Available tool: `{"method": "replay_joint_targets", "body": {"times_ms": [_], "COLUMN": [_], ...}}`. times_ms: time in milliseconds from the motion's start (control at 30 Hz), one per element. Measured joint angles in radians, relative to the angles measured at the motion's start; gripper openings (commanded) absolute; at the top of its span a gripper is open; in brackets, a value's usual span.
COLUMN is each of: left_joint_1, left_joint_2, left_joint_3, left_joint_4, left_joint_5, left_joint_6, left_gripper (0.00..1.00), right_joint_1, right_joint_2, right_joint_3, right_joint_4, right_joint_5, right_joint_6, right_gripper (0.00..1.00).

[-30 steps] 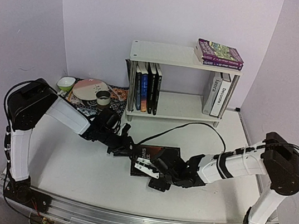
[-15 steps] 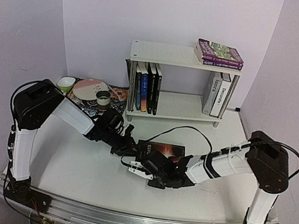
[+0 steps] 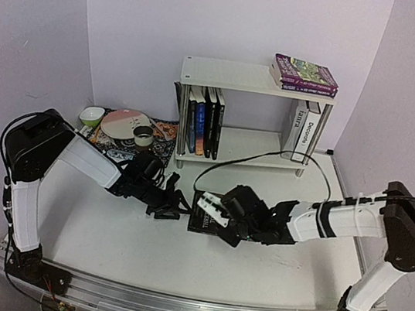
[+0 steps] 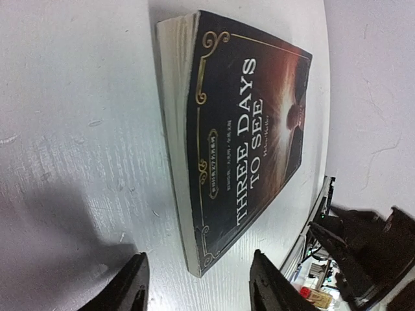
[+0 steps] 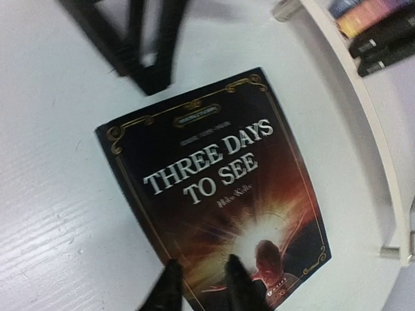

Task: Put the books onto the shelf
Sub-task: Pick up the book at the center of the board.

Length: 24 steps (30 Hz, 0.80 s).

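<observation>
In the overhead view, you have one dark book [image 3: 199,221] lying flat on the surface [image 3: 101,241] before the shelf [image 3: 235,76], between the two arms. At your left wrist, the left fingers [image 4: 135,288] stand well apart and empty, just short of the book's corner. At your right wrist, the right fingers [image 5: 237,280] sit nearly together over the cover's near edge; you cannot tell whether they grip it.

Shelf [image 3: 235,76], lower tier: open gap between the upright books [image 3: 203,120] at its left end and the pair [image 3: 303,131] at its right end. Top tier: bare left of the purple stack [image 3: 304,74]. A black cable [image 3: 248,158] arcs across the shelf front. Mat with dishes [image 3: 129,132] fills the table's [image 3: 137,262] far left corner.
</observation>
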Motion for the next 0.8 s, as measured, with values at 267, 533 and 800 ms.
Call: {"method": "replay_joint_targets", "body": {"times_ms": [267,533,800], "left_joint_1": [-0.014,-0.016,-0.016], "left_joint_2": [-0.027,-0.003,0.071], "left_joint_3": [-0.02,0.026,0.118], "left_joint_4": [0.002,0.005,0.013], "left_joint_5": [-0.025,-0.07,-0.089], "left_joint_6": [0.003,0.003,0.001], "left_gripper": [0.74,0.77,0.73], "right_joint_1": [-0.284,-0.429,-0.474], "right_joint_2": [-0.084,-0.059,0.04], "right_joint_3": [-0.003,-0.005,0.013], "right_joint_4": [-0.089,-0.15,-0.168], "right_joint_5": [-0.216,-0.377,-0.471], "right_joint_6": [0.392,0.719,0.837], "right_gripper": [0.97,0.88,0.73]}}
